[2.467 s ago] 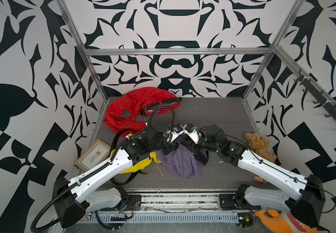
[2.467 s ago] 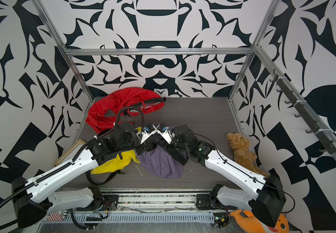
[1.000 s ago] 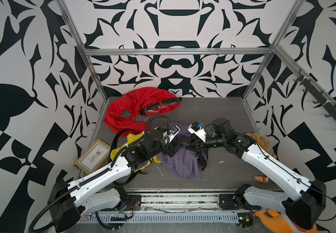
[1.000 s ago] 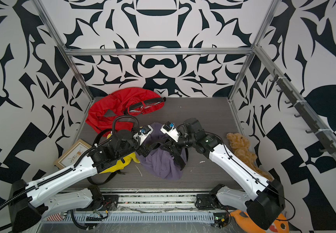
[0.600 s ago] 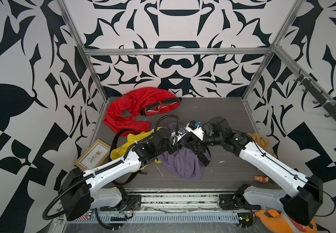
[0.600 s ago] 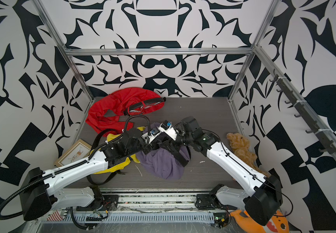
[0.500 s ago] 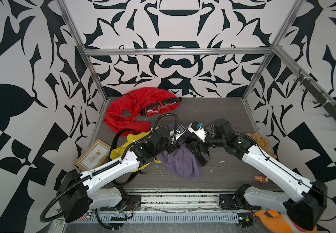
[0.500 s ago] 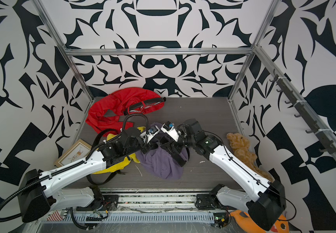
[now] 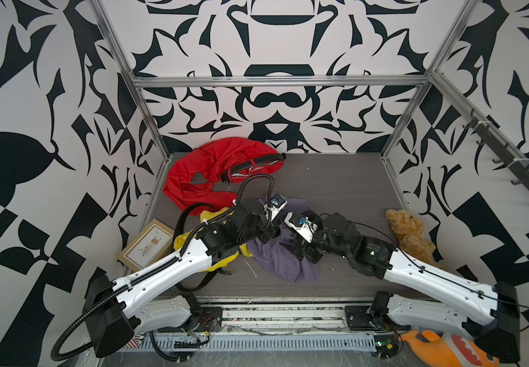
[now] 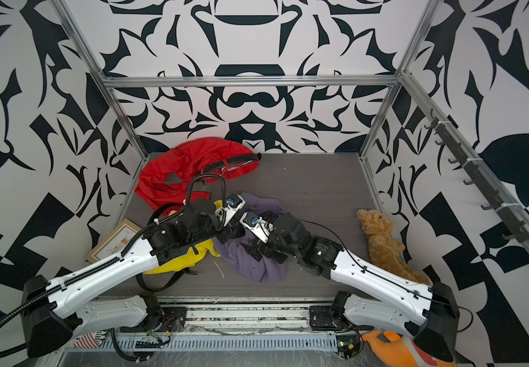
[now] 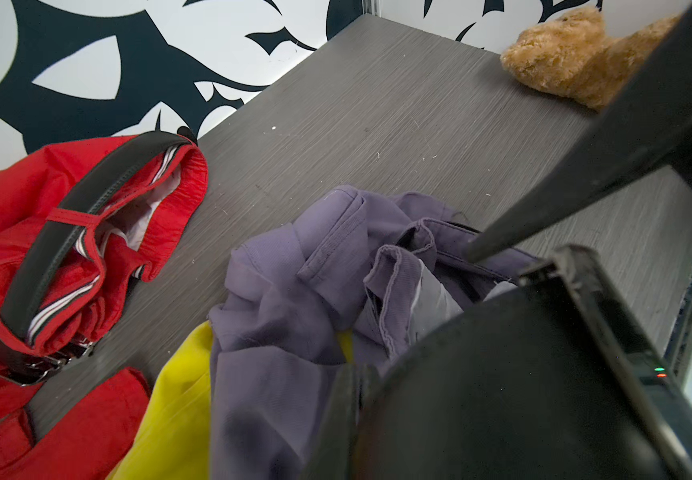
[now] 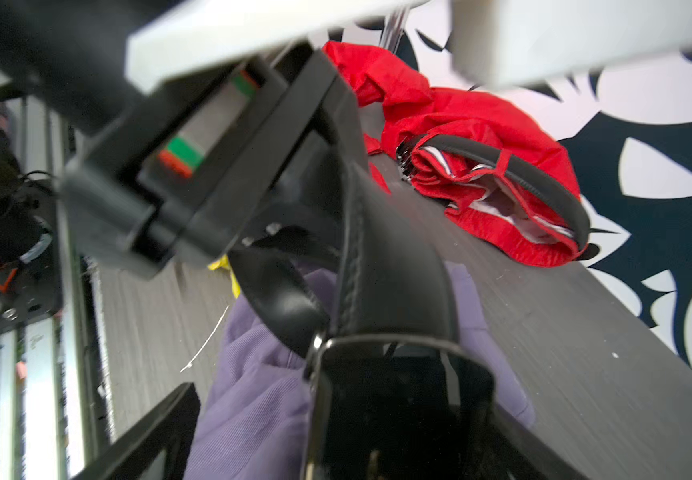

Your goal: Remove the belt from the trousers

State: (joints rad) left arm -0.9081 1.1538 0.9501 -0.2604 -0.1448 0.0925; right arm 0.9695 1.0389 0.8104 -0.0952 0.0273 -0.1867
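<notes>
**Two white-and-black robot arms, the left arm [image 9: 168,273] and the right arm [image 9: 431,279], meet over the grey wood-grain table [image 9: 336,184].** Crumpled purple cotton trousers [image 9: 282,267] lie at its centre. The task's black leather belt [image 12: 386,270] rises off that heap. As far as the right wrist view shows, the left gripper [image 9: 271,233] is clenched on its strap. The right gripper [image 9: 303,251] stands spread wide about the dark metal buckle [image 12: 377,343], grasping nothing.

We judge the pull-out under way and the belt not yet free; how many loops hold it we cannot tell. The next move, in our view, calls for the left arm to draw the strap lengthwise toward 9 o'clock. The right should pin the waistband, lest the whole garment ride along.

We count three garments:
- shiny red trousers [image 9: 199,171] at 11 o'clock
- the purple pair
- a yellow cloth garment [image 10: 174,263] at 8 o'clock beneath the left arm

One brown teddy bear [image 9: 412,235] sits at 3 o'clock. One wooden picture frame [image 9: 145,246] lies at 8 o'clock. One orange plush toy [image 9: 441,349] lies off the table at 5 o'clock.

A second black belt [image 9: 250,165] threads the red waistband. A third black strap [image 9: 193,287] loops out at 7 o'clock, its owner unclear.
</notes>
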